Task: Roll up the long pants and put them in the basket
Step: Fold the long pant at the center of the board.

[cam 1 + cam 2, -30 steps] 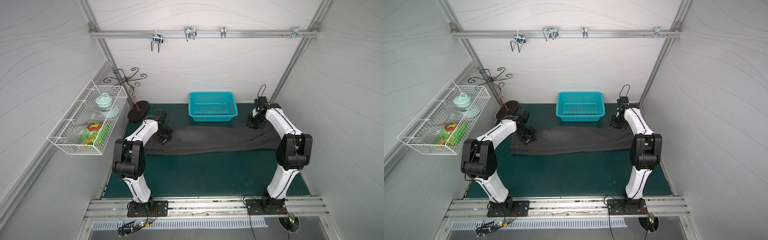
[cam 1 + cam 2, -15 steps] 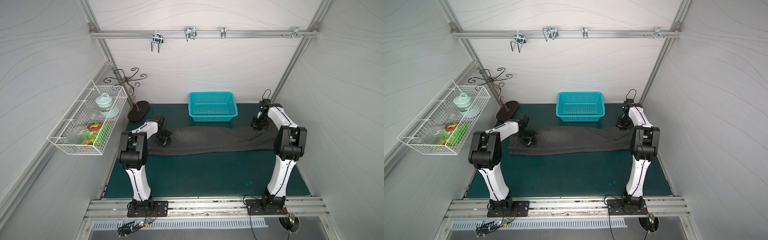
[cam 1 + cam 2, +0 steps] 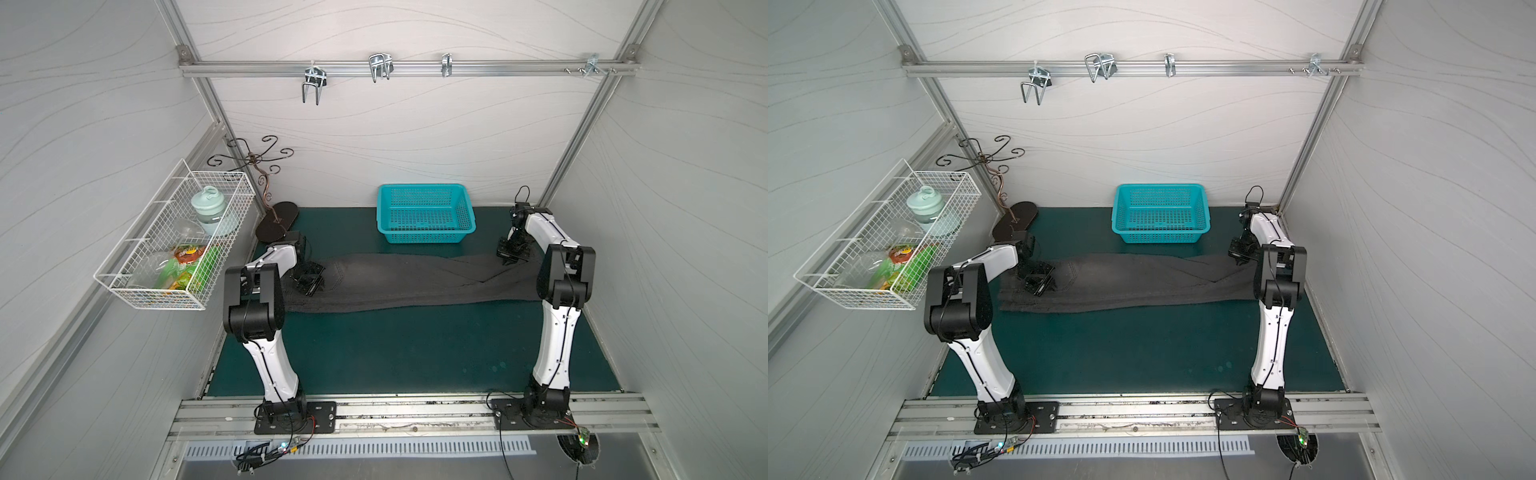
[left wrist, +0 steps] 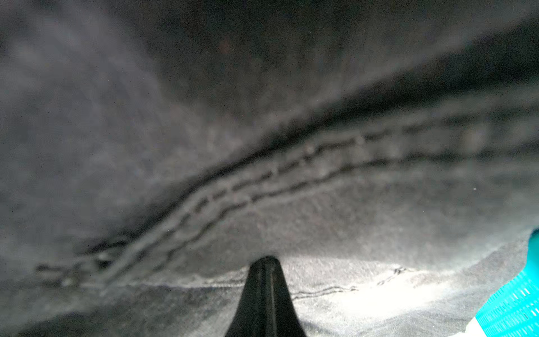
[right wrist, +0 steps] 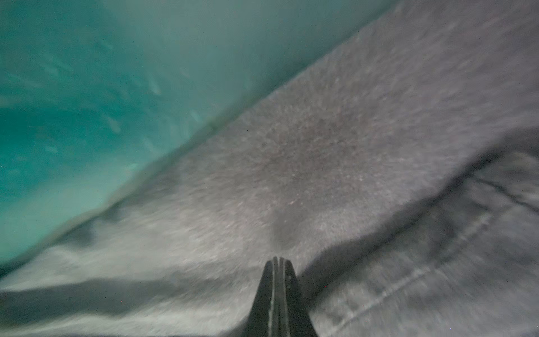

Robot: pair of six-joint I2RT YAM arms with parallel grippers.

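The long pants (image 3: 399,282) lie as 1 long dark strip across the far half of the green mat (image 3: 395,357), just in front of the teal basket (image 3: 426,216). The waistband end is at the robot's left and the leg ends at its right. In both top views the left gripper (image 3: 309,282) sits on the waistband end and the right gripper (image 3: 512,254) on the far edge of the leg end.

Compared with 1 second ago, both arms stand more upright with their elbows drawn in. The 2 grippers sit slightly nearer the front rail, and the strip's outline is almost unchanged. The right wrist view is smeared, so that arm seems to be moving.

Both pairs of fingers are clenched tight. At the right fingers (image 5: 267,291) the cloth puckers toward the tips, which reads as a pinch on the pants. At the left fingers (image 4: 256,294) a dark fold with a double-stitched seam rises close to the lens. Blur hides the contact itself, but it is probably a pinch on the waistband too.

I judge this to be tugging and squaring the strip, not rolling. Neither end shows any coil, so the whole roll is still ahead. It likely starts from 1 end once the edges lie straight.
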